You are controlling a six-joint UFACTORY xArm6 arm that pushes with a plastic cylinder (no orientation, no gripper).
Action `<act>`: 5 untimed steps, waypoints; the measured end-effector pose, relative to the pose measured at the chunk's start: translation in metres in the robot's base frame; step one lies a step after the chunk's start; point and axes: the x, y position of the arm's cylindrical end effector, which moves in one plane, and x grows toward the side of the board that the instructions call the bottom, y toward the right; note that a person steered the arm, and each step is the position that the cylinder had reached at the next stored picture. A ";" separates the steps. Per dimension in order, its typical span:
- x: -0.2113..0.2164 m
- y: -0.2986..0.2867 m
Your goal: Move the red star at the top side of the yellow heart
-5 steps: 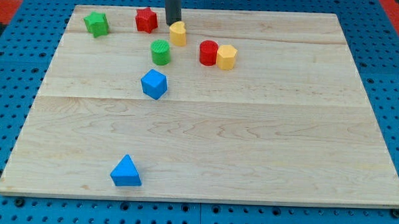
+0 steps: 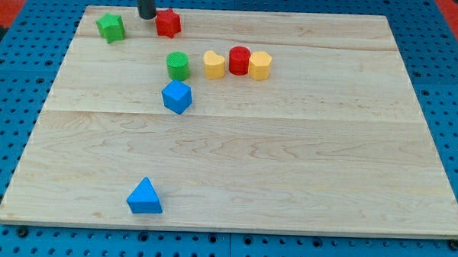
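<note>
The red star (image 2: pixel 168 23) lies near the board's top edge, left of centre. The yellow heart (image 2: pixel 213 64) lies lower and to the right, touching the red cylinder (image 2: pixel 240 60) on its right. My tip (image 2: pixel 146 16) stands just left of the red star, close to it or touching it, between the star and the green star (image 2: pixel 110 27).
A yellow hexagonal block (image 2: pixel 260 65) sits right of the red cylinder. A green cylinder (image 2: pixel 178 66) lies left of the yellow heart, with a blue cube (image 2: pixel 177 96) below it. A blue triangle (image 2: pixel 145 196) lies near the bottom edge of the wooden board (image 2: pixel 328 147).
My tip moved left from above the yellow heart to the red star's left side. The yellow heart now lies lower, against the red cylinder. The green cylinder shifted slightly down-left.
</note>
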 end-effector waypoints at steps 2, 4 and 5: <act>0.020 0.060; 0.038 -0.008; 0.046 -0.002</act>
